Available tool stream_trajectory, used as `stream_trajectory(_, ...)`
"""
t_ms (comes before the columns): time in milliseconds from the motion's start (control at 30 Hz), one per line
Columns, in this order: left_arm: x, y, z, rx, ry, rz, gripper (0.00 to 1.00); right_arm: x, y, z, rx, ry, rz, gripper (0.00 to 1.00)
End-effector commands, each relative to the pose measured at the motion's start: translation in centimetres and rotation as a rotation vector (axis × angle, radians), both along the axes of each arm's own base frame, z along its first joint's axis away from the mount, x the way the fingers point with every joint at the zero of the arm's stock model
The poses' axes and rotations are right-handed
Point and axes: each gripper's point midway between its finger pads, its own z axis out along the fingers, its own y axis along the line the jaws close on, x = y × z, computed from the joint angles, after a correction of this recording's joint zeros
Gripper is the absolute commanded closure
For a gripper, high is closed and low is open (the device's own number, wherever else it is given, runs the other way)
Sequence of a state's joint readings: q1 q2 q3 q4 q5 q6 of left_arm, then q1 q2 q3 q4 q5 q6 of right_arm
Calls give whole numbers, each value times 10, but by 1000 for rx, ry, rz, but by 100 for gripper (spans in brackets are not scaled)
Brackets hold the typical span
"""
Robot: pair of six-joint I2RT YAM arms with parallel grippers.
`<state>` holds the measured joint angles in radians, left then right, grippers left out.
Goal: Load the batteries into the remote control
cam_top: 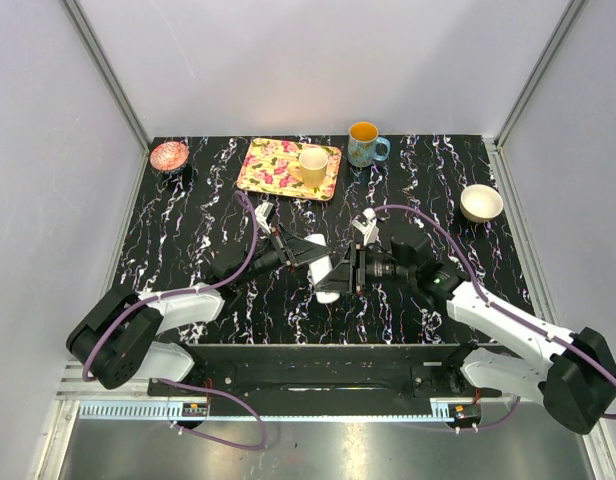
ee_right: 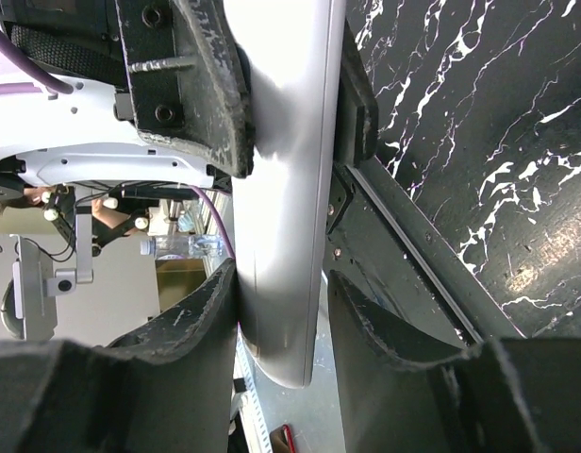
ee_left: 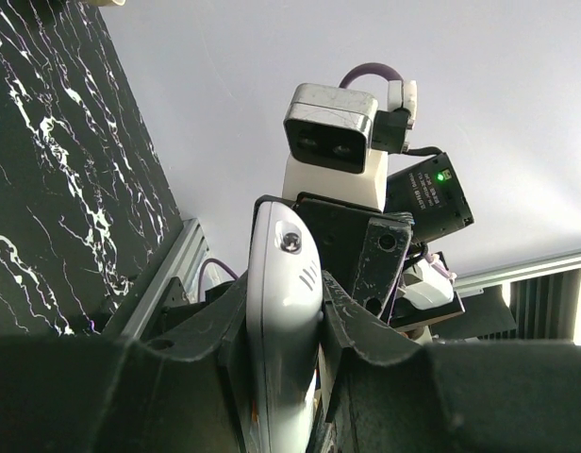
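Grip shared by both arms on the slim white oblong plastic remote control (ee_right: 286, 142), held over the middle of the black, white-veined table (cam_top: 188, 240).
Left gripper (ee_left: 283, 316) and right gripper (ee_right: 281, 302) each clamp the remote control from opposite sides. Its dark recess and the batteries cannot be made out. Step in hand, by judgement: steadying or reorienting the body. The next move calls for one claw holding firm while the other releases to fetch a cell.
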<state>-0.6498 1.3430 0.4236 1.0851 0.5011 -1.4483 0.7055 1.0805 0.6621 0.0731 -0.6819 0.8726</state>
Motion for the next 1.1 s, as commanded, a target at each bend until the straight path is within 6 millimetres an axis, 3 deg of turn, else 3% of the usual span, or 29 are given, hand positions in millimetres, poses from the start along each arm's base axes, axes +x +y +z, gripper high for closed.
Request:
stream_trajectory(0, -3, 7, 40, -101, -94, 21, 100, 8, -8, 14, 0, -52, -48, 57)
stream_trajectory(233, -4, 8, 40, -102, -94, 17, 100, 11, -10, 15, 8, -43, -59, 50)
stream_trajectory(300, -4, 8, 40, -102, -94, 17, 100, 12, -10, 16, 14, -43, -62, 53)
stream_trajectory(333, -5, 8, 40, -102, -94, 18, 100, 12, -10, 16, 16, -41, -60, 58)
stream_trajectory(367, -5, 7, 40, -103, -95, 17, 100, 12, -9, 15, 16, -39, -57, 77)
stream_trajectory(467, -5, 7, 40, -102, -93, 15, 100, 11, -7, 13, 16, -23, -38, 100)
stream_trajectory(867, 0, 5, 33, -78, -86, 27, 99, 10, -13, 10, -71, -42, -27, 100)
stream_trajectory(933, 2, 5, 33, -76, -91, 35, 87, 13, -14, 17, -79, -80, -34, 100)
stream_trajectory(1067, 9, 6, 32, -92, -76, 55, 74, 11, -18, 22, -100, -92, -29, 100)
